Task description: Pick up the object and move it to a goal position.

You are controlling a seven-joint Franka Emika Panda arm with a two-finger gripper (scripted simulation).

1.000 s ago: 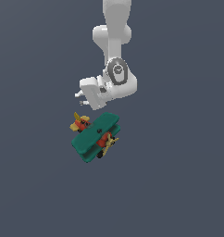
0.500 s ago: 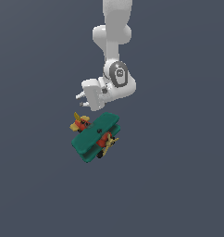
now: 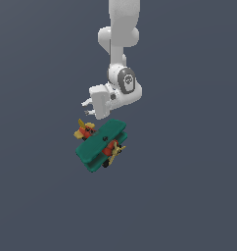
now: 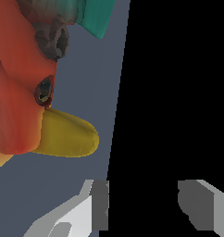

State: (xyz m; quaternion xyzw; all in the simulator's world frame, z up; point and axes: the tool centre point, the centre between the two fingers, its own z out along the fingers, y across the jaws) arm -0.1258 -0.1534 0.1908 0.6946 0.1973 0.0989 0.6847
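The toy biplane (image 3: 102,145) rests on the dark floor, with teal-green wings, a red-orange body and yellow parts at both ends. My gripper (image 3: 88,109) hangs just above the plane's end toward the exterior view's left, apart from it. It is open and empty. In the wrist view the biplane (image 4: 16,92) fills one side, very close, with a yellow part (image 4: 67,135), a black wheel (image 4: 56,41) and a corner of a teal wing (image 4: 102,16). My gripper (image 4: 148,206) shows two grey fingers (image 4: 100,203) spread apart with nothing between them.
The white arm (image 3: 121,59) comes down from the top of the exterior view. The dark blue-grey floor (image 3: 189,186) spreads around the plane. Half of the wrist view is plain black.
The hand has tilted and dropped a little, bringing the fingertips lower and closer to the biplane. The biplane has not moved.
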